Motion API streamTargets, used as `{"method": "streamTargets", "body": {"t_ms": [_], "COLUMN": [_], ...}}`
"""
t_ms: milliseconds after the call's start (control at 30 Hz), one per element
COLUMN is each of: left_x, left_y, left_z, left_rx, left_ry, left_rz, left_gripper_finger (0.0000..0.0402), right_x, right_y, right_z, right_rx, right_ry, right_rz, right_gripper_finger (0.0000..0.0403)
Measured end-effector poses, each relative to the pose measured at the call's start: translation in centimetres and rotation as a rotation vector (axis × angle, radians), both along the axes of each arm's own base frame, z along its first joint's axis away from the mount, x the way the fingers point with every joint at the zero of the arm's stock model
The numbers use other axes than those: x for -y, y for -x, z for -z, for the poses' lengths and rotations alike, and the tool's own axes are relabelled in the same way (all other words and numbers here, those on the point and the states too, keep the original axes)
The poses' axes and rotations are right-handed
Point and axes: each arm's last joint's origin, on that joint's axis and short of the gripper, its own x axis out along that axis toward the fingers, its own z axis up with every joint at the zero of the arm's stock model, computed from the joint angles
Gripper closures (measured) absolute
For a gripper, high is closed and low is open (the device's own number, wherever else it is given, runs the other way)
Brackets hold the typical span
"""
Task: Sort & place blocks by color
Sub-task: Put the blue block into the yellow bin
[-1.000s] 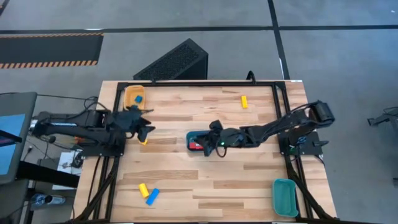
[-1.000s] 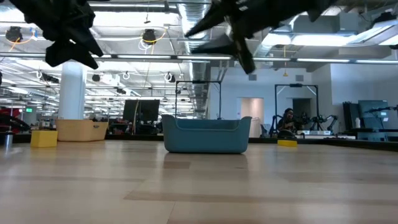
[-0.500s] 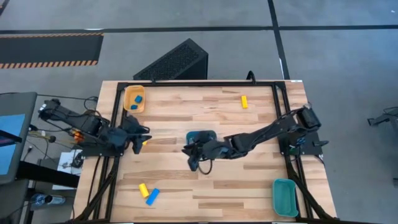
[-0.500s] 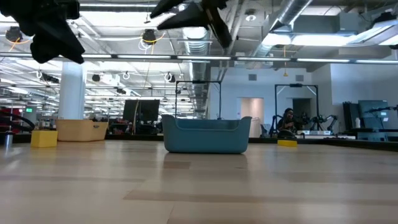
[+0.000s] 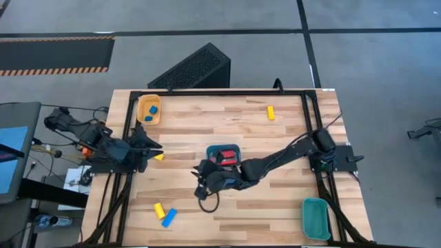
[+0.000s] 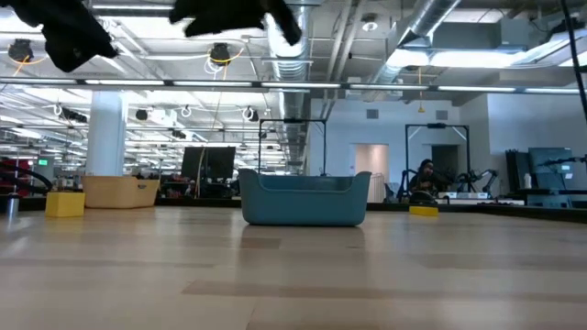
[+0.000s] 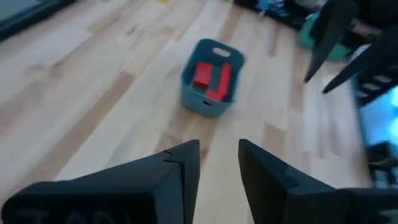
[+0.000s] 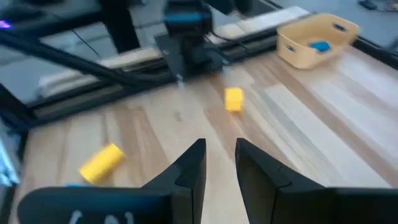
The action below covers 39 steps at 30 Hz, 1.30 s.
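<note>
High view: near the front edge of the counter (image 5: 275,207) lie a yellow bar (image 5: 158,209) and a blue bar (image 5: 169,218), touching. Right gripper (image 5: 202,189) hovers just beyond them, fingers narrowly parted and empty. Behind sits the teal tray (image 5: 224,156) with red blocks (image 5: 226,157). Left gripper (image 5: 153,147) hangs beside a yellow cube (image 5: 159,157), fingers narrow, empty. Farthest: a yellow tray (image 5: 149,109) holding two blue blocks (image 5: 152,109).

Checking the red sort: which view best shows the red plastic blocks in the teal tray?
The left wrist view: red plastic blocks lie plainly inside the teal tray. The high view shows them small; the low view shows only the tray's wall; the right wrist view misses them.
</note>
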Motion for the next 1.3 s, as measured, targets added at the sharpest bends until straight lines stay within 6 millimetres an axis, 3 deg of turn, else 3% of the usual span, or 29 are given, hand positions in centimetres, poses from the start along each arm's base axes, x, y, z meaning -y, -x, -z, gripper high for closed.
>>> {"method": "streamTargets", "body": {"t_ms": [100,300,500,700,867,1167,1300], "left_x": [-0.2,-0.4,-0.9,-1.1,-0.9,-0.6,-0.2], "left_y": [0.6,1.3,2.1,2.4,2.2,1.1,0.2], "left_z": [-0.2,0.4,1.3,1.6,1.5,0.4,0.2], "left_rx": [0.016,-0.062,-0.164,-0.191,-0.175,-0.023,0.004], "left_ry": [0.036,0.047,0.074,0.130,0.147,0.167,0.160], "left_rz": [0.029,0.045,-0.071,-0.145,-0.117,-0.140,-0.149], "left_gripper_finger": [0.0314,0.0319,0.0319,0.0319,0.0319,0.0319,0.0319], "right_x": [-0.3,-2.0,-3.3,-4.2,-4.1,-3.9,-4.0], "right_y": [-1.4,-4.9,-8.1,-10.4,-11.1,-11.1,-11.3], "right_z": [-0.2,1.1,4.0,8.0,11.4,11.8,14.5], "right_rx": [0.004,-0.024,-0.045,-0.042,-0.070,-0.081,-0.108], "right_ry": [0.028,0.181,0.345,0.305,0.262,0.247,0.245], "right_rz": [-0.053,-0.317,-0.537,-0.721,-0.851,-0.923,-0.936], "right_gripper_finger": [0.0295,0.0281,0.0214,0.0147,0.0136,0.0135,0.0135]}}
